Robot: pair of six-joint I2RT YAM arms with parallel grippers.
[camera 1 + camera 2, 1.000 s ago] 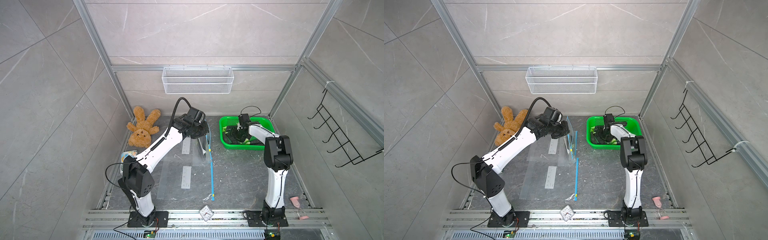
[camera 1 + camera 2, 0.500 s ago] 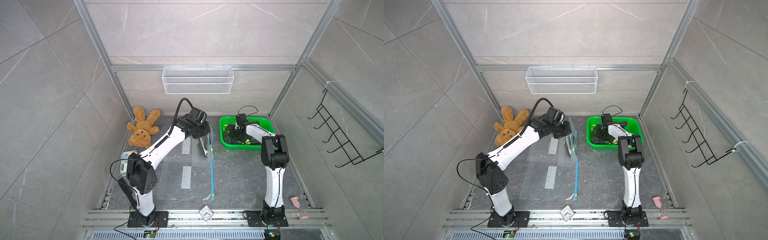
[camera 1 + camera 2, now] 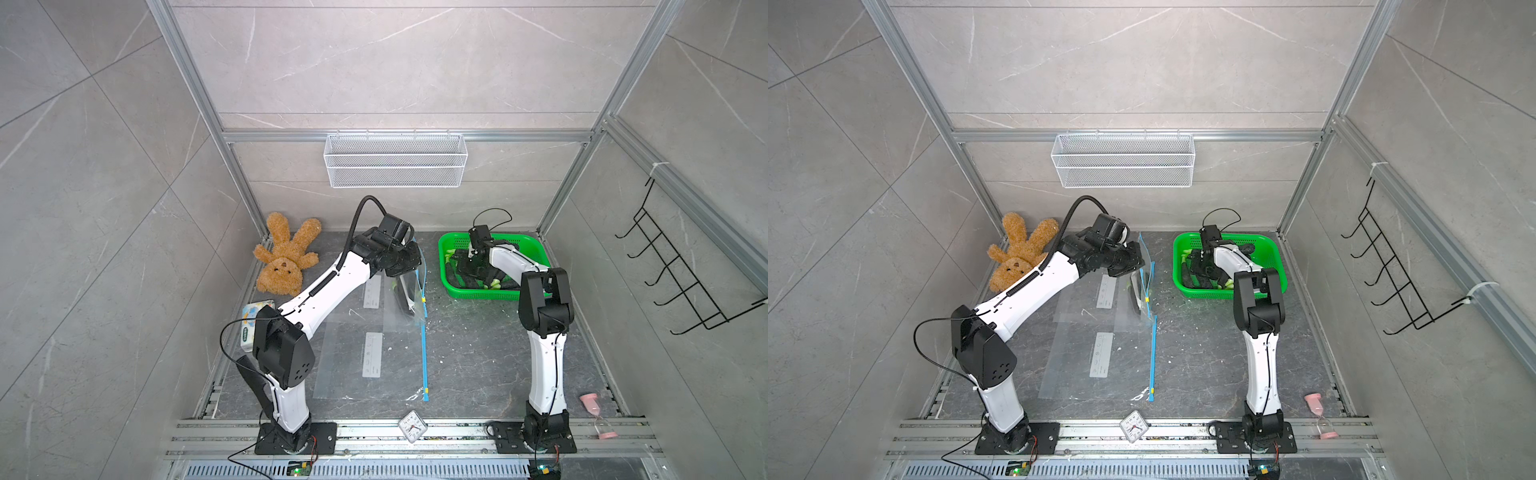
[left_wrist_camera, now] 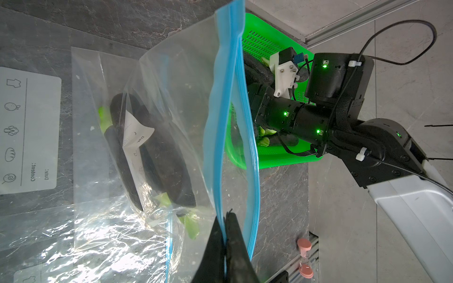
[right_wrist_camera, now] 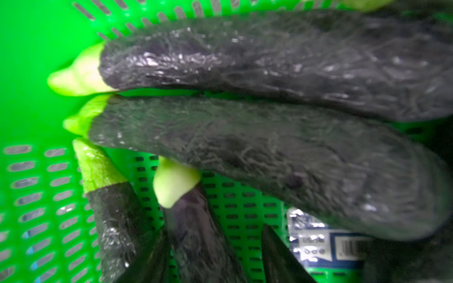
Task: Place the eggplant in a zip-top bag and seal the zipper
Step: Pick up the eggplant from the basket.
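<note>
Your left gripper (image 4: 225,220) is clamped tight on one blue zipper lip (image 4: 219,127) of the zip-top bag (image 4: 176,80). That pinch holds the bag's top edge up above the table (image 3: 469,353), with the mouth gaping toward the green basket (image 4: 282,156) and the other lip bowing away from the held one. Look into the bag and you find dark eggplants (image 4: 159,156) already lying inside, green stems showing at both ends of the pile and a white label across them. Whether the bag's bottom rests on the table you cannot tell from these views. Your right gripper (image 5: 214,230) is down inside the basket, its jaws partly apart and standing either side of a slim eggplant (image 5: 196,220). Basket floor shows between that eggplant and one finger (image 5: 274,254), so nothing is squeezed yet. Two thick eggplants (image 5: 269,147) lie side by side just beyond the fingertips, another thin one (image 5: 115,220) lies beside the slim one, and a blue-printed packet (image 5: 326,242) shows beneath the nearer thick one. Further out, in a top view, a second clear bag (image 3: 365,357) lies flat on the table between your two arms, its blue zipper edge toward the right arm. A teddy bear (image 3: 284,257) sprawls in the far left corner, with a tissue pack (image 3: 251,322) near it. A small clock (image 3: 412,426) sits at the front rail, a pink hourglass (image 3: 592,405) by the right arm's base, and a wire shelf (image 3: 395,160) hangs on the back wall.
</note>
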